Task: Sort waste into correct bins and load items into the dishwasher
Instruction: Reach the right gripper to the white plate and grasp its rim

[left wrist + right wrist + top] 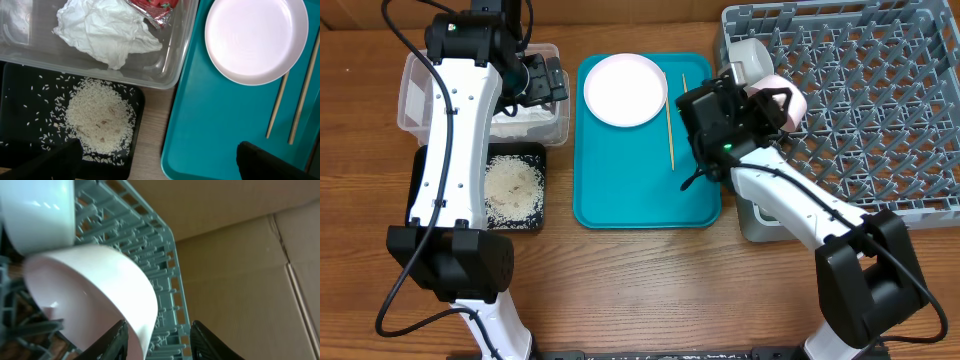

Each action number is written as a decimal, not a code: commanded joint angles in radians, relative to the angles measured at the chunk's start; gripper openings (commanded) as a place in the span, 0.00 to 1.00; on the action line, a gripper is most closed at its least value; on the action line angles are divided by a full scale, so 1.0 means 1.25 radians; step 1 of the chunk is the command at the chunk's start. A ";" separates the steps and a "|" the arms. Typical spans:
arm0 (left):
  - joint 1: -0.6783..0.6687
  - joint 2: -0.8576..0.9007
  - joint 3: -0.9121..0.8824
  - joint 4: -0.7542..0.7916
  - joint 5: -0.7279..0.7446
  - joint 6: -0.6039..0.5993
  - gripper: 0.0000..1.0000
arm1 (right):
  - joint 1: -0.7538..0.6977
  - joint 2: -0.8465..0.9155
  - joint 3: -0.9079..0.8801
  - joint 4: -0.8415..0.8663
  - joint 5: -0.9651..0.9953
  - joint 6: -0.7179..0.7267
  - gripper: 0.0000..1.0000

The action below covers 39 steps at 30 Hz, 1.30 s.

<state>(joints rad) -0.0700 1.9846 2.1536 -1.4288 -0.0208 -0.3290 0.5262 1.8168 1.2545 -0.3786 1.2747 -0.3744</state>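
My left gripper (548, 82) (157, 162) is open and empty above the clear tub, near its right edge. Rice scraps (512, 190) (100, 120) lie heaped on the black tray. The clear tub (415, 90) (30, 45) holds the white napkin (107, 30) and the red wrapper (155, 7). My right gripper (775, 105) (160, 342) is open, with its fingers on either side of the wall of a pale pink bowl (790, 100) (90, 290) at the grey dish rack's (880, 100) (150, 235) left edge. A white cup (748, 60) (40, 210) sits beside the bowl.
The teal tray (640, 190) (215, 115) in the middle holds a pale pink plate (625, 90) (255, 37) and two wooden chopsticks (670, 125) (295, 100). A cardboard box (250, 270) stands beyond the rack.
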 commanded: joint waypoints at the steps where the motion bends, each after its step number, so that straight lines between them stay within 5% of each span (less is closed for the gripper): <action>1: 0.003 -0.003 0.018 0.000 -0.010 0.012 1.00 | 0.034 -0.002 -0.002 0.025 0.036 0.003 0.45; 8: 0.003 -0.003 0.018 0.000 -0.010 0.012 1.00 | 0.077 -0.002 -0.002 0.136 0.040 0.004 0.67; 11: 0.003 -0.003 0.018 0.000 -0.010 0.012 1.00 | 0.077 -0.006 0.003 0.216 0.024 0.049 0.84; 13: 0.003 -0.003 0.018 0.000 -0.010 0.012 1.00 | 0.079 -0.021 0.019 0.230 -0.041 0.103 0.85; 17: 0.003 -0.003 0.018 0.000 -0.010 0.012 1.00 | 0.090 -0.075 0.061 0.138 -0.387 0.284 0.86; 19: 0.003 -0.003 0.018 0.000 -0.010 0.012 1.00 | 0.077 -0.099 0.074 0.099 -0.650 0.401 1.00; 22: 0.003 -0.003 0.018 0.000 -0.010 0.012 1.00 | 0.020 -0.108 0.075 0.098 -1.102 0.563 1.00; 26: 0.003 -0.003 0.018 0.000 -0.010 0.012 1.00 | -0.041 -0.092 0.075 0.098 -1.414 0.629 1.00; 32: 0.003 -0.003 0.018 0.000 -0.010 0.012 1.00 | -0.059 -0.087 0.085 0.143 -1.386 0.758 0.95; 39: 0.003 -0.003 0.018 0.000 -0.010 0.012 1.00 | -0.060 -0.022 0.306 -0.142 -1.200 0.748 1.00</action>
<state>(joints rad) -0.0700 1.9846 2.1536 -1.4288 -0.0208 -0.3286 0.4530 1.7447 1.4982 -0.4957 -0.3244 0.5442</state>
